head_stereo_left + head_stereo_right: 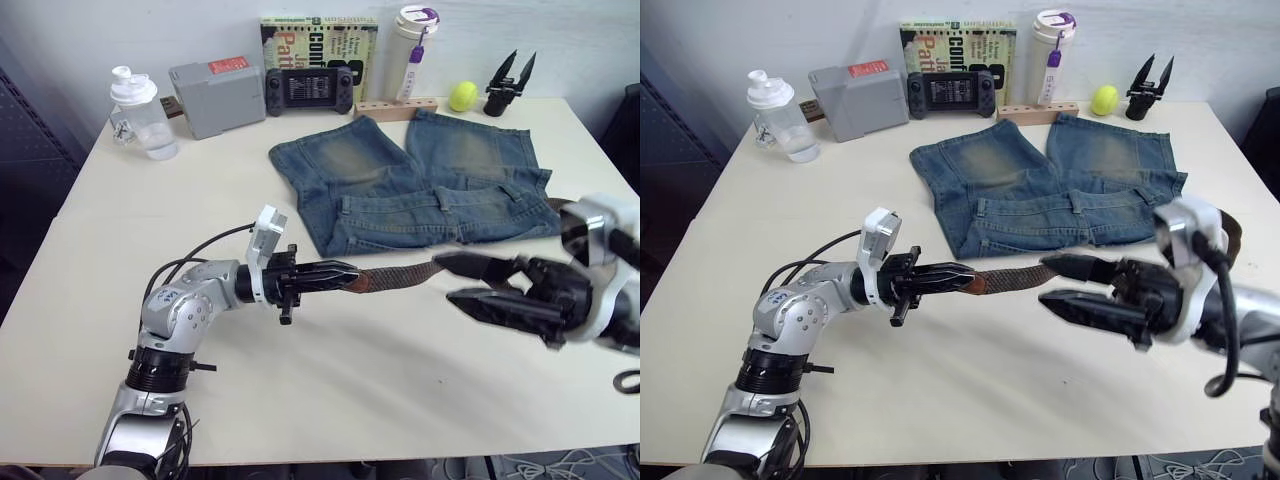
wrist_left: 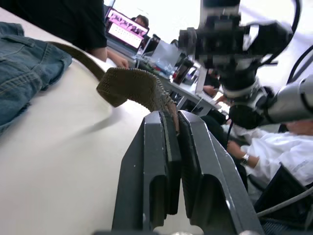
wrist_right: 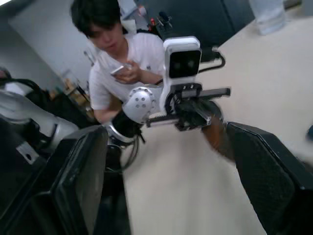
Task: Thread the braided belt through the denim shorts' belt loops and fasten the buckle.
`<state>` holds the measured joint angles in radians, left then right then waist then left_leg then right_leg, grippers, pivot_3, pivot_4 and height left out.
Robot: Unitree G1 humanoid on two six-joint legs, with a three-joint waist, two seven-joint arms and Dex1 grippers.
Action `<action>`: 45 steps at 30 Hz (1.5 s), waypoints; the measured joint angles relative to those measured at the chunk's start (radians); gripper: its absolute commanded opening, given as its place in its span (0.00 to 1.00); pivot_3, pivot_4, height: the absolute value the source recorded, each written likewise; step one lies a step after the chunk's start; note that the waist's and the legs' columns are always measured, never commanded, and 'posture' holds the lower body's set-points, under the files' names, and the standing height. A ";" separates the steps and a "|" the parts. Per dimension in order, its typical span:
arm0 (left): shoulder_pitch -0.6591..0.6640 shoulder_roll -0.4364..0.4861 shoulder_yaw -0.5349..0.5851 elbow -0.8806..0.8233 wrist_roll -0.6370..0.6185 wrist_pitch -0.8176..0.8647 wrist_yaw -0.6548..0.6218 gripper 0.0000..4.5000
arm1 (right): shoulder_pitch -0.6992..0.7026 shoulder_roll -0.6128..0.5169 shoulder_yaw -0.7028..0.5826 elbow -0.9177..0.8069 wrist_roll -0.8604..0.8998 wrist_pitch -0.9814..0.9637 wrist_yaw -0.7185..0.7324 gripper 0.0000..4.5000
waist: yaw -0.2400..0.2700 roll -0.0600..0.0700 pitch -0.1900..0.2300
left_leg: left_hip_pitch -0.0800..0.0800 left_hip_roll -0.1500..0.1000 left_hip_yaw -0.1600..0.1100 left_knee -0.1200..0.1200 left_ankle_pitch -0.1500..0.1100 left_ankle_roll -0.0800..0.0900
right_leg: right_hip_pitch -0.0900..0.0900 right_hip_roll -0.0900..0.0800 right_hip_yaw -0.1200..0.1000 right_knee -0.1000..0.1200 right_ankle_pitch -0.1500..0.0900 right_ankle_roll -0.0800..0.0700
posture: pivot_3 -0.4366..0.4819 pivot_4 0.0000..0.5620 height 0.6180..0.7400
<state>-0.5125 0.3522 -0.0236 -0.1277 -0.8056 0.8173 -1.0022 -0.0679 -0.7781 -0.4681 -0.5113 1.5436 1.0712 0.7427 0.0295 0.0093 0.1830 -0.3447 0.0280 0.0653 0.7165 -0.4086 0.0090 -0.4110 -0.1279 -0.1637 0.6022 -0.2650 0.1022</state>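
Brown woven strap, the braided belt (image 1: 395, 274), pinched at its dark leather tip between the pressed-together fingers of the left gripper (image 1: 340, 277), lifted off the table (image 1: 330, 380) and stretched across toward the right gripper (image 1: 478, 282). Spread wide there, nothing held, the strap passing behind one jaw. Beyond both, flat and well apart from the left fingertips, the denim shorts (image 1: 420, 185), waistband nearest. Belt loops small but visible; buckle not made out. Likely risk: a slipping tip from so shallow a pinch, or denim dragged and bunched if the strap tugs sideways.
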 measured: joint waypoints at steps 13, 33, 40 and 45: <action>0.010 -0.055 0.043 -0.043 -0.094 0.081 0.126 0.00 | 0.165 0.392 0.216 -0.046 0.178 -0.282 -0.484 0.92 | -0.003 0.000 0.000 | 0.003 -0.001 0.001 0.000 0.000 0.000 | 0.000 0.000 0.005 0.001 0.000 0.000 | 0.48 0.27 0.88; 0.012 -0.066 0.044 -0.050 -0.101 0.087 0.143 0.00 | 0.167 0.463 0.223 -0.022 0.160 -0.442 -0.510 0.45 | -0.003 0.000 0.000 | 0.003 -0.001 0.001 -0.001 0.000 0.000 | -0.001 0.001 0.005 0.001 0.000 0.000 | 0.48 0.27 0.88; 0.012 -0.065 0.045 -0.050 -0.099 0.083 0.147 0.00 | 0.156 0.475 0.229 -0.021 0.140 -0.459 -0.514 0.01 | -0.003 0.000 0.000 | 0.003 -0.001 0.001 -0.001 0.000 0.000 | -0.001 0.001 0.005 0.001 0.000 0.000 | 0.48 0.27 0.88; 0.012 -0.059 0.040 -0.050 -0.093 0.081 0.151 0.31 | 0.155 0.477 0.230 -0.018 0.140 -0.462 -0.514 0.00 | -0.003 0.000 0.000 | 0.003 0.000 0.001 -0.001 0.000 0.000 | -0.001 0.001 0.005 0.001 0.000 0.000 | 0.48 0.27 0.88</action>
<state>-0.5004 0.2932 0.0159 -0.1776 -0.8987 0.8984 -0.8510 0.0875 -0.3012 -0.2383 -0.5288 1.6836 0.6089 0.2284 0.0267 0.0097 0.1828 -0.3418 0.0275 0.0666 0.7152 -0.4087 0.0090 -0.4117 -0.1272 -0.1589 0.6032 -0.2651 0.1021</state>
